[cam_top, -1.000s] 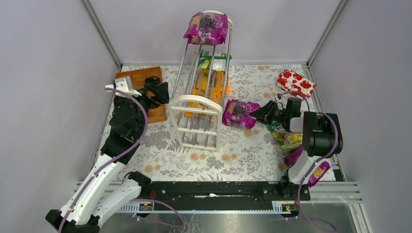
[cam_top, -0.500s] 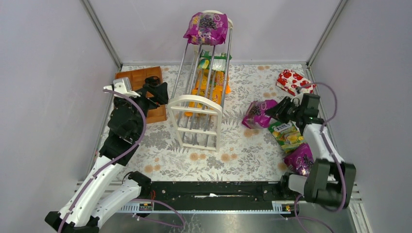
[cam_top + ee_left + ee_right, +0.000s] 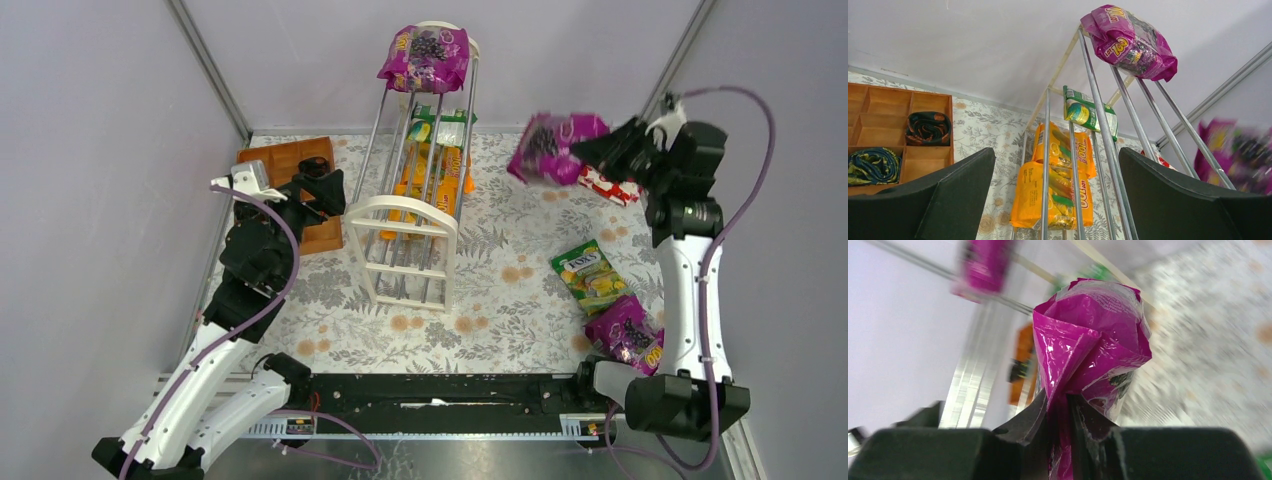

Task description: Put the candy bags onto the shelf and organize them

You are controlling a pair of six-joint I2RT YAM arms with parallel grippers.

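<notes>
My right gripper [image 3: 598, 152] [image 3: 1060, 407] is shut on a purple candy bag [image 3: 553, 148] [image 3: 1090, 347] and holds it high in the air, right of the shelf [image 3: 415, 215]. The cream-white shelf carries a purple bag [image 3: 425, 55] [image 3: 1130, 42] on top, a green bag [image 3: 440, 125] [image 3: 1088, 112] one tier down, and orange bags [image 3: 432, 180] [image 3: 1055, 192] lower still. A green bag [image 3: 590, 275] and a purple bag [image 3: 627, 333] lie on the floor at the right. Left of the shelf, my left gripper [image 3: 322, 190] [image 3: 1055, 200] stands open and empty.
A brown wooden compartment tray [image 3: 290, 165] [image 3: 878, 115] with dark rolled cloths sits at the left, beside the left gripper. A red packet with white shapes [image 3: 605, 185] lies under the right gripper. Grey walls close in on three sides of the floral mat [image 3: 480, 300].
The right arm has lifted the purple bag off the mat and swung it up and back toward the right rear. The left arm has stayed where it was.
</notes>
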